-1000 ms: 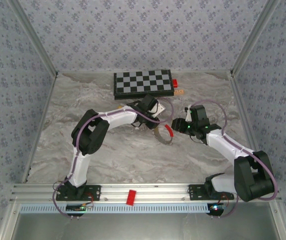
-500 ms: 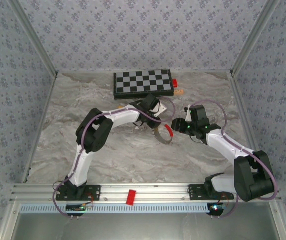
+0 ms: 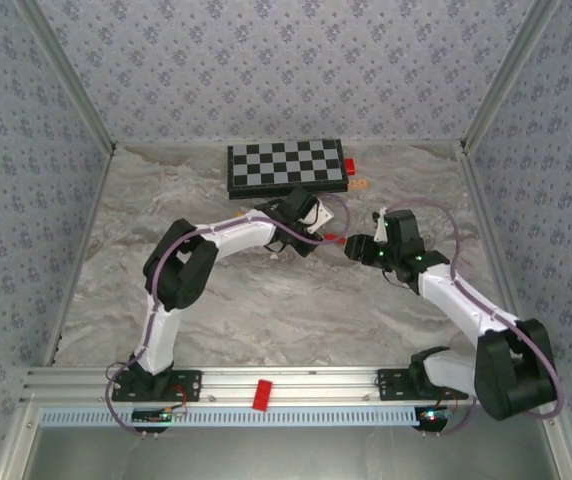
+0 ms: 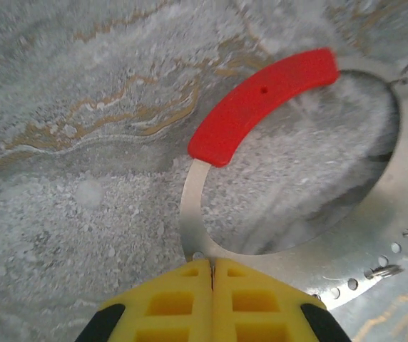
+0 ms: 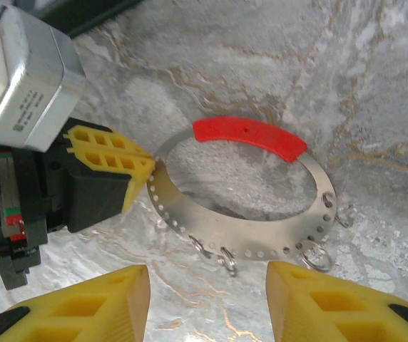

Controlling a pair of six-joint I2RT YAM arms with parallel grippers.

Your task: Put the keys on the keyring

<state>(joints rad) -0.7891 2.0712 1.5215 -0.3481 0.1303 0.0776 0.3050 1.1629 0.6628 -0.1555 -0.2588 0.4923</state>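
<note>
While the left gripper (image 4: 211, 265) pinches the keyring (image 4: 191, 206) rim (near its red section (image 4: 261, 103)), the right gripper (image 5: 207, 285) hangs spread

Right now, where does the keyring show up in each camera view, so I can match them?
Top external: the keyring is a red sliver at centre, below the chessboard.
Left wrist: the keyring arcs across the right half, red section uppermost.
Right wrist: the keyring sits at centre, red section on top.
Shared landmark: the left gripper, shut on the ring's rim.
</note>
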